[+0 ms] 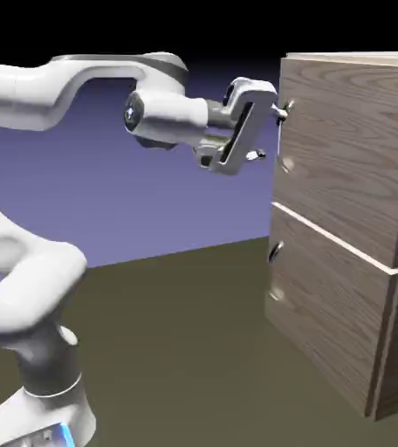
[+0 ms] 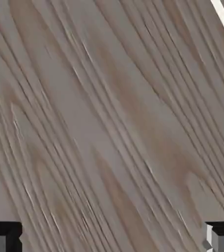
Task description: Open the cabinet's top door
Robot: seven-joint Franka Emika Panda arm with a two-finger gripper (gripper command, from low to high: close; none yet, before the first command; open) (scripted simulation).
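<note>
Both pictures are rendered, evenly lit and sharp, with no blur, glare or edge distortion. In the exterior view the backdrop [image 1: 106,201] darkens to near black at the top, and the table [image 1: 194,349] is dim olive. Ahead of the jaws, the wood grain [image 2: 109,123] fills the hand view, softly lit and shadowless.

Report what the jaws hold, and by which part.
Nothing is held: the gripper stands open at the top door, wood grain alone between its tips.
</note>
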